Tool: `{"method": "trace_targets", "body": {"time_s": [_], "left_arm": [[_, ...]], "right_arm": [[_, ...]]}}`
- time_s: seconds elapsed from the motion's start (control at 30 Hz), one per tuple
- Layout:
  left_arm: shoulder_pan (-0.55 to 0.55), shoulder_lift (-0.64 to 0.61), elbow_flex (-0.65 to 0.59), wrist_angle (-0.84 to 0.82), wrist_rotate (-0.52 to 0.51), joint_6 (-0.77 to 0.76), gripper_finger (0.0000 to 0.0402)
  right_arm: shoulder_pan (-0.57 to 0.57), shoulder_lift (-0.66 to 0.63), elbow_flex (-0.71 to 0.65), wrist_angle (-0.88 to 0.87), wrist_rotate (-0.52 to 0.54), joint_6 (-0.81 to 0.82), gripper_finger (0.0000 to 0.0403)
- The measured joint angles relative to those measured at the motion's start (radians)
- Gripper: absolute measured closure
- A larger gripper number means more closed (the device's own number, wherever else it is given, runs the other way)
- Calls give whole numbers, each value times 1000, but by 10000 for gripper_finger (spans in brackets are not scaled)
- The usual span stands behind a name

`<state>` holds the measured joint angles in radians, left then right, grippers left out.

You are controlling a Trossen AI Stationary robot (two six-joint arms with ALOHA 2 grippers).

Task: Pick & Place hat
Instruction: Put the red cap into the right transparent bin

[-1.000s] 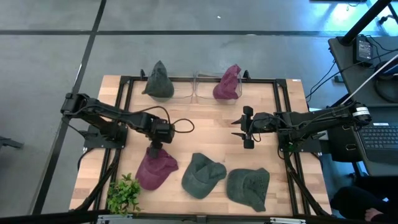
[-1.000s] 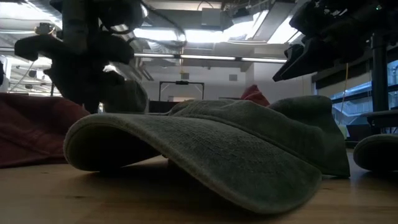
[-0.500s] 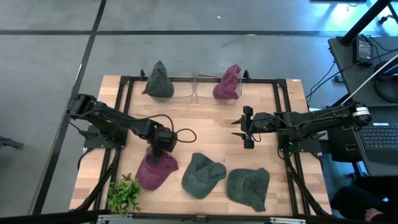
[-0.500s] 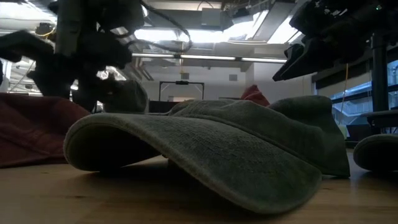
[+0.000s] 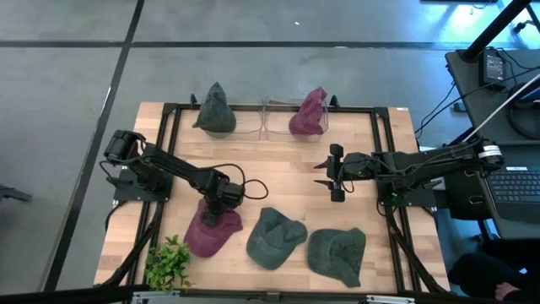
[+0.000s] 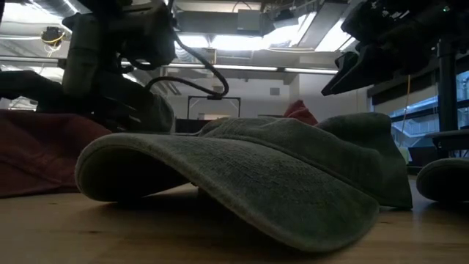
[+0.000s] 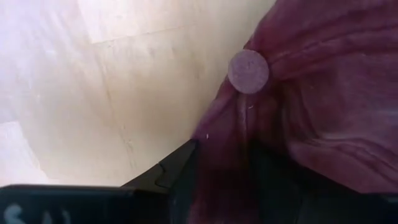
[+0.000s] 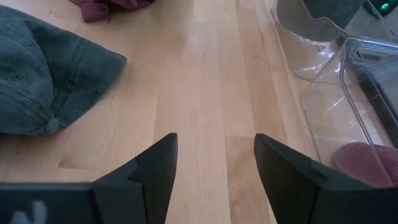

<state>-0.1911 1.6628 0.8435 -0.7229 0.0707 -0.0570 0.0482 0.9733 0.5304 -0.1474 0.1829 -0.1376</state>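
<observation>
A maroon hat lies crown up on the near-left part of the table, its top button showing in the left wrist view. My left gripper is down on the hat's far end, open, with a ridge of maroon cloth between its fingers. My right gripper hovers open above bare wood at the table's middle right, touching nothing. Two green hats lie flat near the table's near edge. Another green hat and another maroon hat sit at the far edge. My left gripper comes down on the maroon hat's crown from above, beside the top button. One finger stands at the crown's edge next to the wood, and the other is sunk in the cloth. A ridge of cloth lies between them. The hat rests on the table.
Clear plastic bins stand at the far edge under the two far hats. A small green plant sits at the near-left corner. A black frame runs around the table. Bare wood lies between the two grippers.
My left gripper has moved toward the table's near edge and slightly right, and has come down onto the far end of the maroon hat. My right arm has kept still. The hats lie where they were.
</observation>
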Motion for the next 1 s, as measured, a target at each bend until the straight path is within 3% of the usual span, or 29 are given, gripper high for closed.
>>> {"method": "trace_targets", "body": {"time_s": [0.1,0.27,0.63,1.0], "left_arm": [[-7,-1,0,21,-74,-13,258],[-4,-1,0,26,-26,-49,258],[-10,1,-2,41,-46,-16,266],[-10,4,-2,204,-49,87,388]], "right_arm": [[0,0,0,0,0,-1,189],[0,0,0,0,0,-2,189],[0,0,0,-3,0,-2,189],[0,0,0,-3,0,-2,189]]}}
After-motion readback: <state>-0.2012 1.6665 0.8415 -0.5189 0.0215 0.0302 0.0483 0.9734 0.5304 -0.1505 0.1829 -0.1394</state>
